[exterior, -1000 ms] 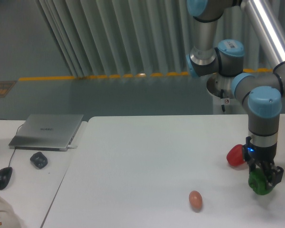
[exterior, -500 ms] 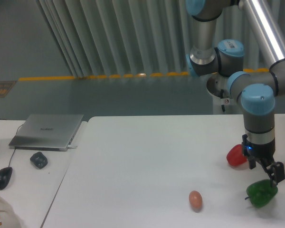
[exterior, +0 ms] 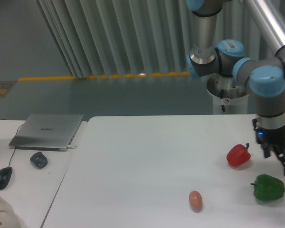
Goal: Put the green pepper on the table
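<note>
On the table (exterior: 133, 166) lies the green pepper (exterior: 269, 187) — gripper (exterior: 278, 159) above, spread, empty.

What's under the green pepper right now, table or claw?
The green pepper lies on the white table, free of the claw, which hangs open just above it. The contact patch under the pepper is hidden.

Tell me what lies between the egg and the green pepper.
Nothing: the camera view shows only bare table between the egg and the green pepper.
</note>
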Controlling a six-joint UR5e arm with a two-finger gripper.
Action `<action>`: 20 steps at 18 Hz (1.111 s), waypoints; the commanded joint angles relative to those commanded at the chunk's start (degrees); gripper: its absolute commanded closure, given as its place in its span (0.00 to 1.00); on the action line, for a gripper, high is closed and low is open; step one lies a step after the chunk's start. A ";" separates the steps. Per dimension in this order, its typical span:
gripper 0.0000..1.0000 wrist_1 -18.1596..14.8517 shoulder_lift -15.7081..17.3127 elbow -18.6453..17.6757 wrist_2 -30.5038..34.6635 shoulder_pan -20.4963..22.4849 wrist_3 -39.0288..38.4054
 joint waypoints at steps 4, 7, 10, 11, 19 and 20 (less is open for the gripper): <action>0.00 -4.84 -0.79 2.38 -0.36 3.34 3.50; 0.00 -4.93 -1.49 2.38 -0.97 5.54 7.11; 0.00 -4.93 -2.37 2.38 -1.24 6.51 8.96; 0.00 -4.93 -2.46 2.38 -1.50 6.69 10.10; 0.00 -5.02 -2.81 1.85 -3.87 6.78 10.81; 0.00 -5.02 -2.81 1.85 -3.96 6.78 10.81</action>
